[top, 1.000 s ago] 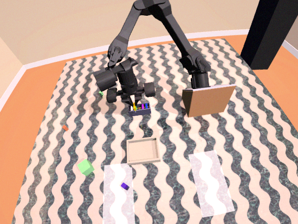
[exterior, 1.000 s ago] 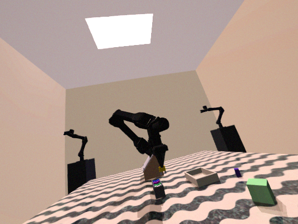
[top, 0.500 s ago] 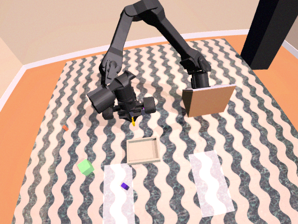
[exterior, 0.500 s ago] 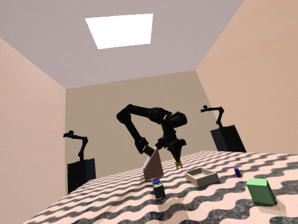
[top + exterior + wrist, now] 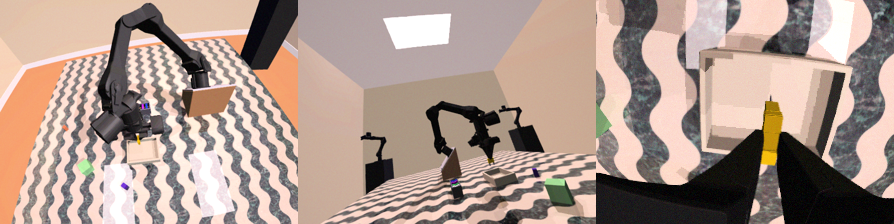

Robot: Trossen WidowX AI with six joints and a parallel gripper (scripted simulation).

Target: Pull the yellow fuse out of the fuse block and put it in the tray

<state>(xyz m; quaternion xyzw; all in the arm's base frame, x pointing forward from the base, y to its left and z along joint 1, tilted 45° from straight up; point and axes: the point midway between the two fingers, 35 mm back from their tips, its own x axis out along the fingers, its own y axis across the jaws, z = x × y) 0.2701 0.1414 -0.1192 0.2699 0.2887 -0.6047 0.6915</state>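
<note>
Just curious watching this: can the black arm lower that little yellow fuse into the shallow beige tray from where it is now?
Probably yes. The gripper holds the yellow fuse above the open beige tray, near its edge, with nothing between them; the fuse block stands well aside.
</note>
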